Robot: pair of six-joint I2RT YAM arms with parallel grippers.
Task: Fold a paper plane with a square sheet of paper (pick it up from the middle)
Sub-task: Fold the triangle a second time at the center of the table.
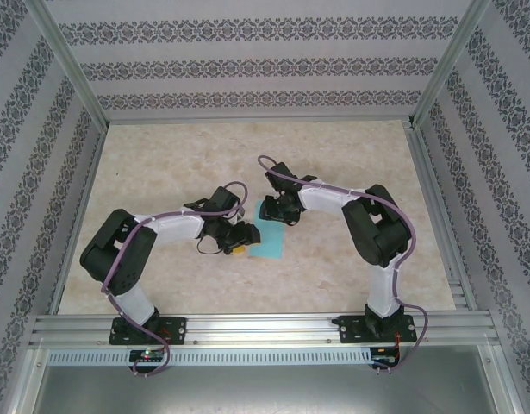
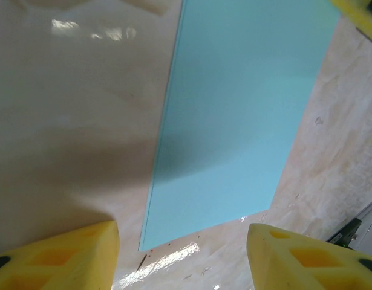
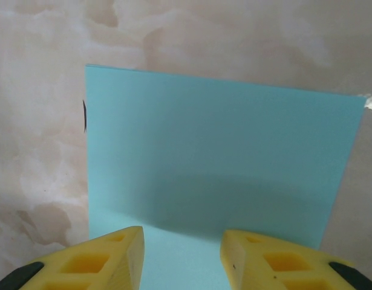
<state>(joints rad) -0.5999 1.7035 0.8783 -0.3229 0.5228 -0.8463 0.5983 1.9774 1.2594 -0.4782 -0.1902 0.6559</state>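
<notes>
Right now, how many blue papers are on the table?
1. The blue paper lies flat near the middle of the table, with the left hand beside it and the right hand over its far end. Another sheet could hide beneath it.

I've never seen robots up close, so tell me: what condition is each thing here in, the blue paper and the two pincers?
Square sheet of paper: lying flat on the table, no crease visible.
Left pincer: open, nothing between its fingers, by the sheet's edge.
Right pincer: open, holding nothing, above the sheet's edge.
</notes>
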